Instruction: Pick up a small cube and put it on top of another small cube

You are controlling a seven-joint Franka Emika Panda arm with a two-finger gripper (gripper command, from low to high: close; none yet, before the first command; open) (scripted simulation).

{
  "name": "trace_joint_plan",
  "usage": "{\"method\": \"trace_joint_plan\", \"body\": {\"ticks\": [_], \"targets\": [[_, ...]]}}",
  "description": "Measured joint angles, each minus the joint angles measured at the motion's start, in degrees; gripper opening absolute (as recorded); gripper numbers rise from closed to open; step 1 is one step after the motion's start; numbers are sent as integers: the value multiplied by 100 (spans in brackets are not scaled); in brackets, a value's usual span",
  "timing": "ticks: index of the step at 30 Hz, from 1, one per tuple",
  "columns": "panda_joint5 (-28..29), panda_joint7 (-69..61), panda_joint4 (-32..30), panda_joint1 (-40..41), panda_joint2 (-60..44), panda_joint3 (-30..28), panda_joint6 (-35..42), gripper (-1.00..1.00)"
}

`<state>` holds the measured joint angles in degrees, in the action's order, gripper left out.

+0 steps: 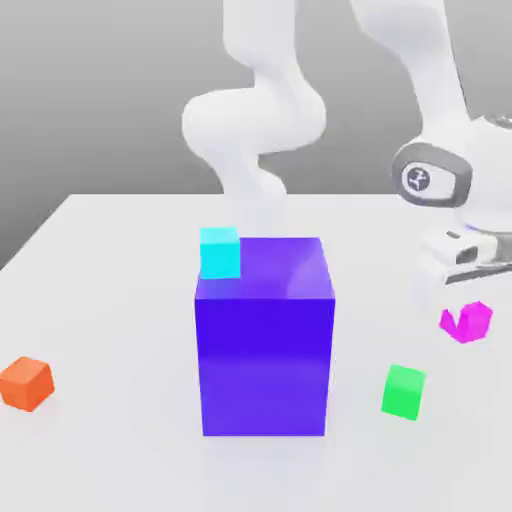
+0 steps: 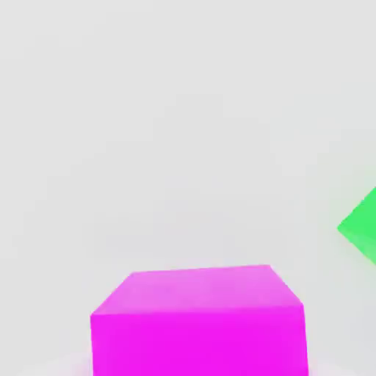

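The small cube point(image 1: 466, 322), magenta-pink, sits at the exterior view's right in our first picture, directly under the gripper point(image 1: 462, 300), whose fingers come down onto it and partly cover its upper middle. We read the jaws as clenched on the small cube; whether it rests on the white table point(image 1: 120, 300) or is raised off it we cannot tell. Just beside it, toward the exterior view's left and nearer the camera, we see the green cube point(image 1: 403, 391) on the table, apart from the pink one. In the middle stands the big blue-purple block point(image 1: 265, 345), upright, far larger than the others. A cyan cube point(image 1: 220, 252) shows at its upper left corner; whether it lies on the block or behind it we cannot tell. Well apart, at the exterior view's left, the orange cube point(image 1: 26, 383) rests on the table. The white arm point(image 1: 255, 130) curves down behind the block and across to the right.

In the hand view we see the small cube point(image 2: 198, 323) close up, its top face and one side face showing, over the pale table point(image 2: 183, 110). A corner of the green cube point(image 2: 361, 228) juts in near it, not touching.
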<state>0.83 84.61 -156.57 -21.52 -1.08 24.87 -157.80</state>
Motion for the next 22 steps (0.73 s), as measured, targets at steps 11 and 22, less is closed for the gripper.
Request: {"method": "trace_joint_plan", "body": {"ticks": [11, 22], "targets": [[-439, 2098, -240, 815, 565, -370, 293, -100], [788, 3031, -186, 805, -587, -684, -725, 100]]}}
